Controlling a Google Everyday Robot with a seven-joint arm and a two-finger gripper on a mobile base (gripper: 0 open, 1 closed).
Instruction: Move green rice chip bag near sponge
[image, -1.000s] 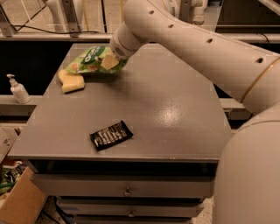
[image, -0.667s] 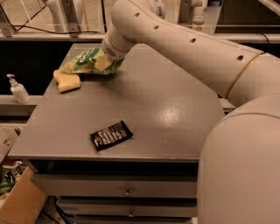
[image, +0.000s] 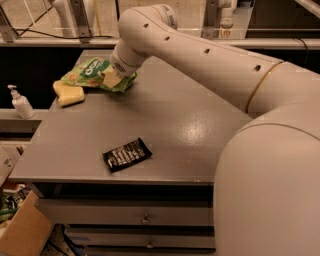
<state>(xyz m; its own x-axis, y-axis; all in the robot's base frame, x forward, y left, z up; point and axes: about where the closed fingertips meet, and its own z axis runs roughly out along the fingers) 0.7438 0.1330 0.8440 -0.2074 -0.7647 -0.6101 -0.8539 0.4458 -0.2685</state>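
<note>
The green rice chip bag (image: 91, 71) lies at the table's far left, its left end touching the pale yellow sponge (image: 69, 94). My gripper (image: 112, 78) sits on the bag's right end and is opening to release it, with one pale pad showing over the green foil. The arm reaches in from the right and hides the bag's right edge.
A small black wrapper (image: 126, 154) lies near the grey table's front edge (image: 115, 176). A white pump bottle (image: 21, 102) stands on a ledge to the left of the table. A cardboard box (image: 22, 232) sits on the floor at the lower left. Drawers run below the tabletop.
My gripper has carried the green bag leftward across the back of the table. The bag has met the sponge and nudged it a little to the left. The black wrapper has not moved.
</note>
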